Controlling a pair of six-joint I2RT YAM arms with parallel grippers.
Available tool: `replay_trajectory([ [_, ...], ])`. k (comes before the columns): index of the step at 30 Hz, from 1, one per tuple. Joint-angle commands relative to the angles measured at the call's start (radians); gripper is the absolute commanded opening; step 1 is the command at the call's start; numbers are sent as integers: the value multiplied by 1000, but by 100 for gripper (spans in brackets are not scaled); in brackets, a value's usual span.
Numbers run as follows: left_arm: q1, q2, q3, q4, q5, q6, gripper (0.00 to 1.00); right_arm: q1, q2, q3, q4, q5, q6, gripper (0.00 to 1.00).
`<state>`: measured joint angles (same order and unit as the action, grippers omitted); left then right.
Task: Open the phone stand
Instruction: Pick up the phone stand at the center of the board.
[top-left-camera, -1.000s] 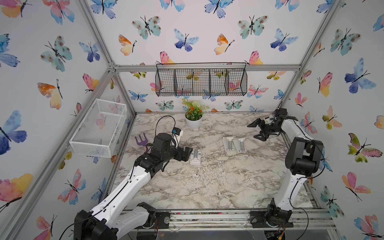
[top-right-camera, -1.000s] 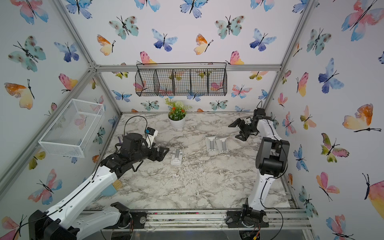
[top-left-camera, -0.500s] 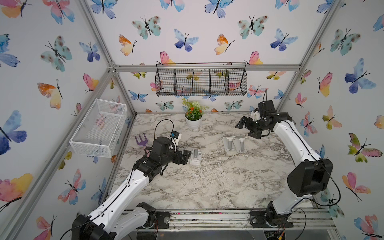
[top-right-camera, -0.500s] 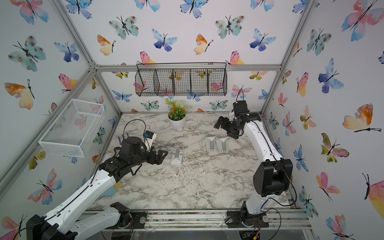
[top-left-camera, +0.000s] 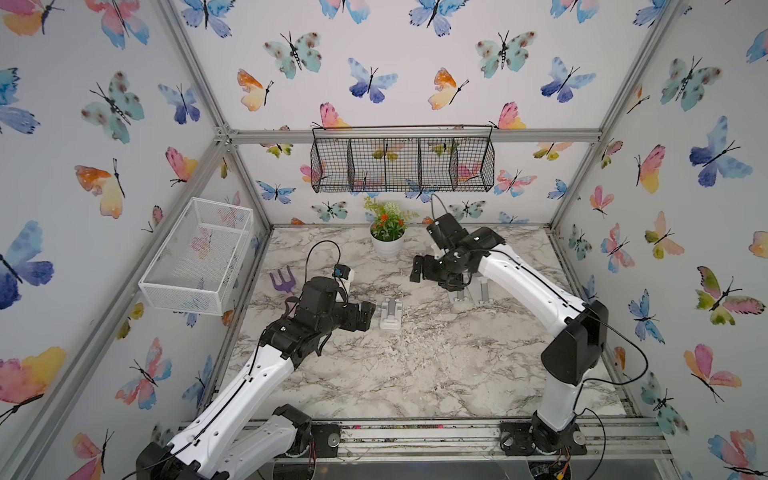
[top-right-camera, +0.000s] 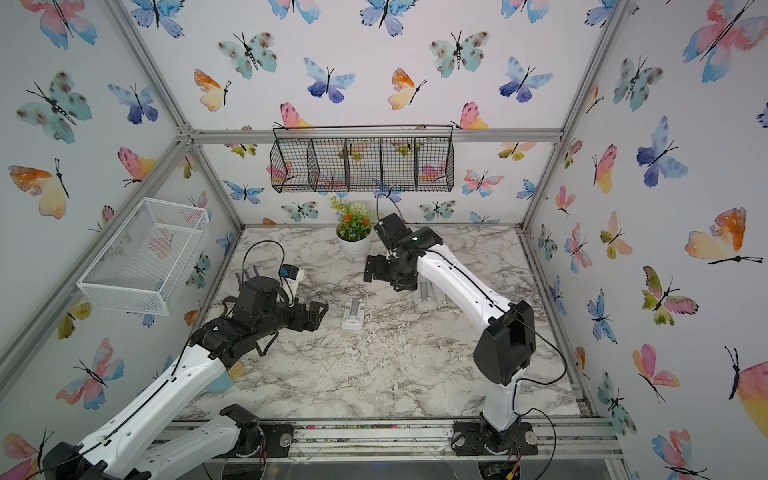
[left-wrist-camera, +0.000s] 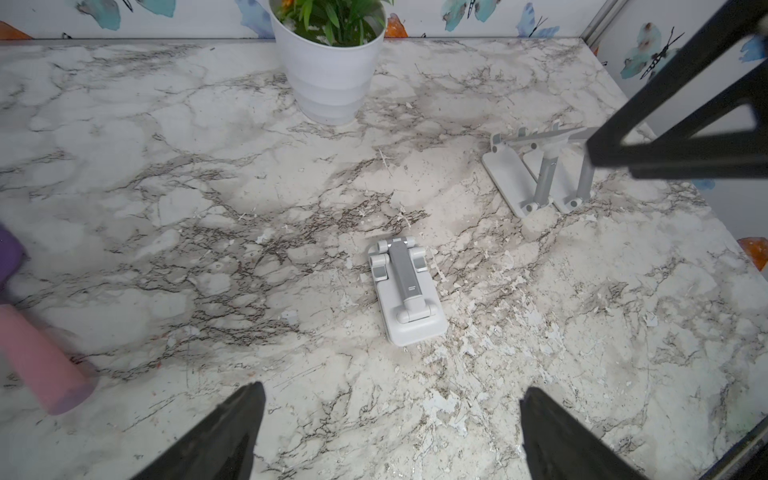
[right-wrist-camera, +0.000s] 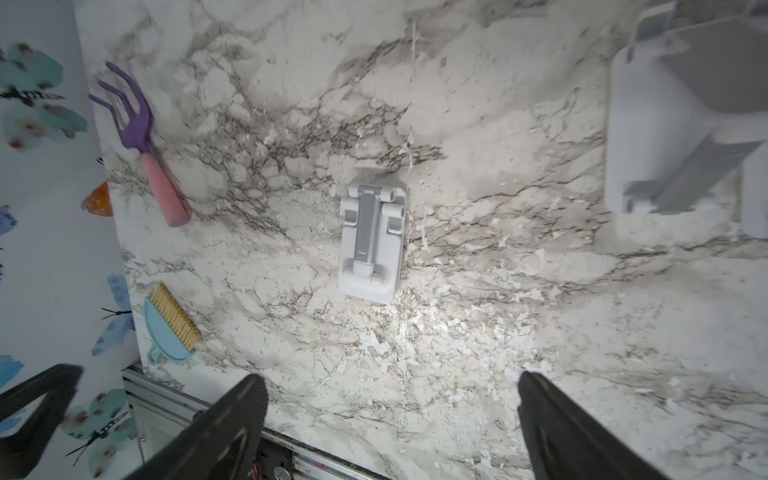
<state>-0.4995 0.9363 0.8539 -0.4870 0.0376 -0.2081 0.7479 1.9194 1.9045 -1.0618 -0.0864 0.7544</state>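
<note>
**Two sets of jaws gaping, nothing pinned**

Phone stand (top-left-camera: 391, 313) is lying folded in the middle of the surface (top-left-camera: 415, 374), untouched. Left gripper (top-left-camera: 360, 316) is hovering just beside it and right gripper (top-left-camera: 423, 270) nearer the back edge, both spread. Lifting its arm without pinning the base is probably risking a slide.

The phone stand (top-left-camera: 391, 313) is small and white, and its grey arm is folded down flat on the base, so it is closed. It lies flat near the middle of the marble table (top-left-camera: 419, 374), its long side running front to back.
</note>
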Motion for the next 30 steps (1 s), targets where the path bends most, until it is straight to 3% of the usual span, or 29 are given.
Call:
replay_trajectory([
  [1,-5,-80,34,-99,-75,-31,98,77,105,66,-126,108,82,99],
  [9,-17,-255,63,-177,-181,-57,98,129,197,-13,7,93,207,98],
  [19,-17,-291,87,-215,-166,-56,98,166,390,185,-34,123,197,98],
  [30,-17,-292,79,-201,-155,-52,98,179,437,167,-19,125,230,98],
])
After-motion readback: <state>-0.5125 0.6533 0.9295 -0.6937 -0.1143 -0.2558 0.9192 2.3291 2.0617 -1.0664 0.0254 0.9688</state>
